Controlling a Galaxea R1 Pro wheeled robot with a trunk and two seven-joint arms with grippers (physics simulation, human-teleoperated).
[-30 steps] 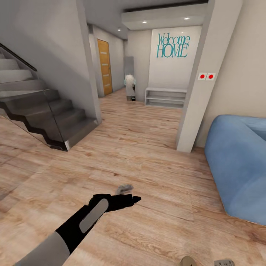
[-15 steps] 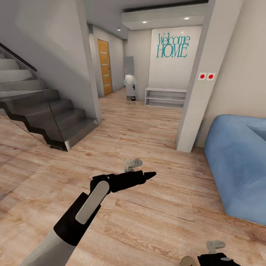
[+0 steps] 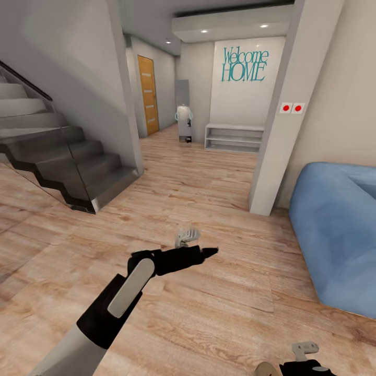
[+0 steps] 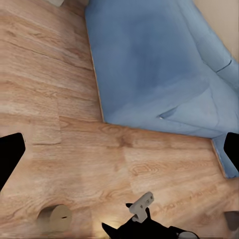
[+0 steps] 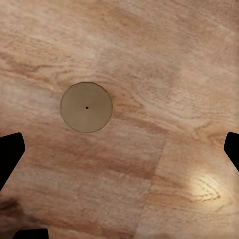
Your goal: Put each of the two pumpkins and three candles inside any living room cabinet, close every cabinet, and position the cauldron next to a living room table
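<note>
my right claw (image 5: 119, 149) hangs wide open, empty, over a candle (image 5: 86, 107) — next: centre, descend, grip.

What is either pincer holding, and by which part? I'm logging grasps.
Nothing: the left pincer is empty, and the right pincer gapes over a candle on the floor.

A single candle (image 5: 86, 107) is seen from straight above, standing upright on the wooden floor (image 5: 164, 74), its flat round top marked by a small dark dot at the centre. The dark fingertips (image 5: 10, 154) of the right pincer (image 5: 119, 154) are spread wide, with the candle lying beyond them, nearer one fingertip, untouched.
</note>
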